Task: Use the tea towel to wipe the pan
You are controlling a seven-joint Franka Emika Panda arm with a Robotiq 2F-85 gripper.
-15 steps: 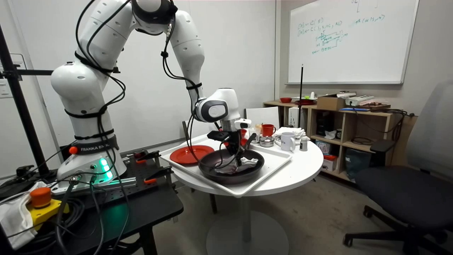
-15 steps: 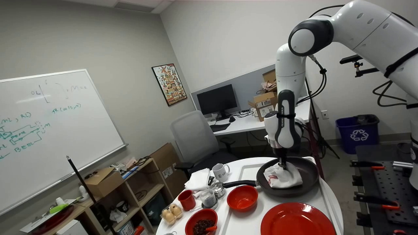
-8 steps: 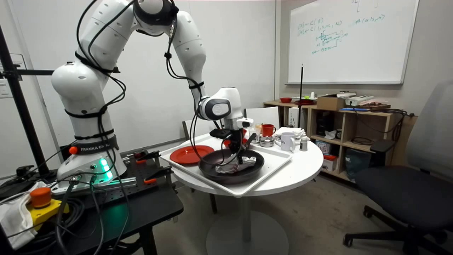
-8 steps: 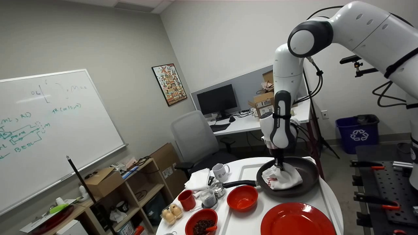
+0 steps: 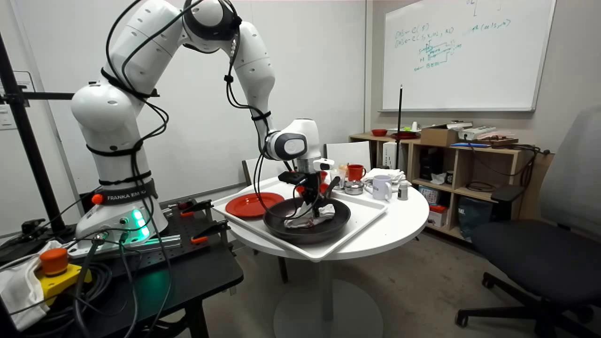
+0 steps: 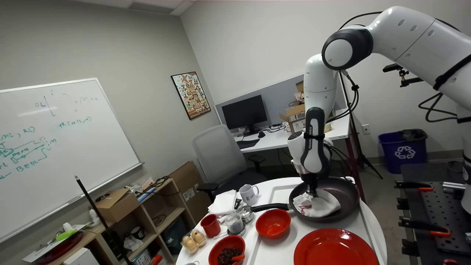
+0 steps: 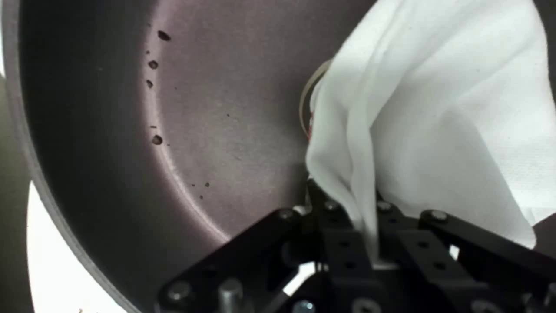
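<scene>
While your gripper (image 7: 357, 208) clenches the tea towel (image 7: 434, 143), the cloth sits bunched inside the pan (image 7: 243, 100)

Your jaws grasp a fold that, in the wrist view, runs up from them and bends right near the top; in an exterior view, the towel's long axis runs roughly crosswise, and the pan's handle (image 6: 270, 207) points left, near a red bowl (image 6: 273, 228)

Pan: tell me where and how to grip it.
Grip the pan by its black handle, ideally straddled from above: it is narrow and juts outward. The red bowl close beside it may hinder coming from that side, and the gripper must first release the tea towel.
</scene>
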